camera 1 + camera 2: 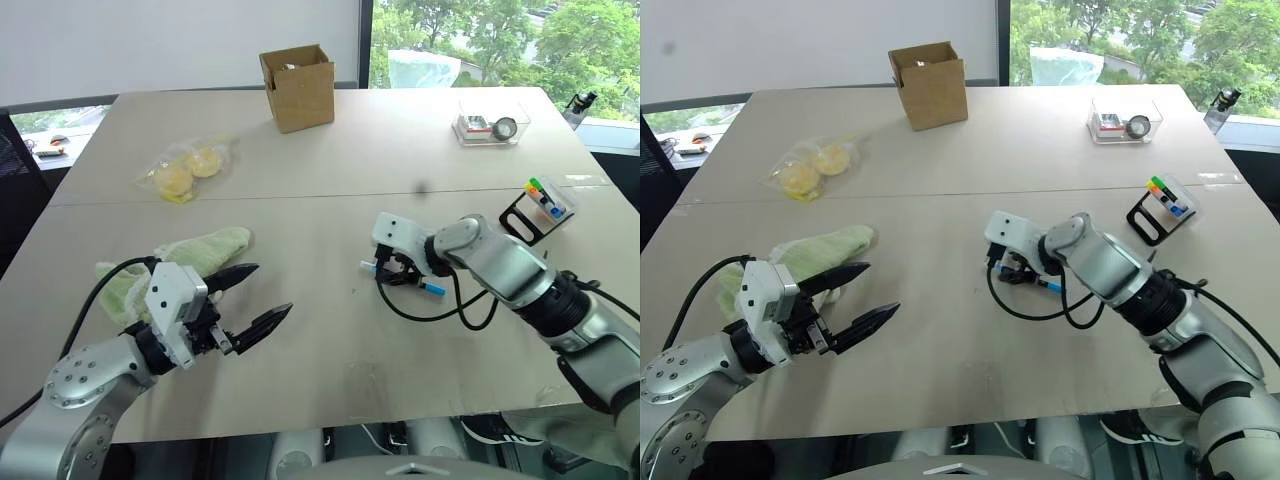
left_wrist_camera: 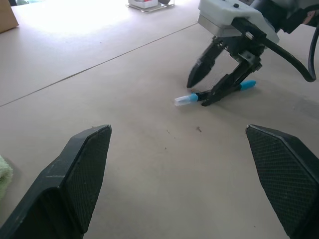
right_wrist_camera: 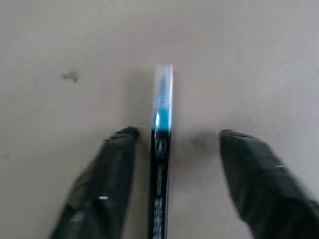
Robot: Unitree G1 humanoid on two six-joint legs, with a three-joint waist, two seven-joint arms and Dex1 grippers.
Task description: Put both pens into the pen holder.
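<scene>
At the near left edge of the table (image 1: 330,350), the left gripper (image 1: 262,297) hangs well above the surface with its two black fingers spread wide, nothing between them. Just behind it lies a pale green cloth (image 1: 195,252), rumpled, its near end partly hidden by the arm.

Further in, right of centre, the right gripper (image 2: 204,89) points steeply down at the tabletop with its fingers parted. They straddle the blue pen (image 3: 161,149), which lies flat on the table between them; in the right wrist view one finger sits just beside the pen's dark barrel and the other stands apart from it. Whether either tip touches the pen, I cannot tell. The pen's clear-capped end pokes out on one side of the gripper and its light blue end on the other. A black cable (image 1: 440,312) loops on the table by the wrist.

To the right, near the table's edge, stands the holder (image 1: 545,207), a clear box on a black loop frame with green, orange and blue markers in it, well apart from the pen.

Beyond the seam across the table lies a bag of yellow fruit (image 1: 187,170) on the left. At the far side stand a cardboard box (image 1: 298,88) and, to the right, a clear tray (image 1: 489,125) with a round metal object in it.
</scene>
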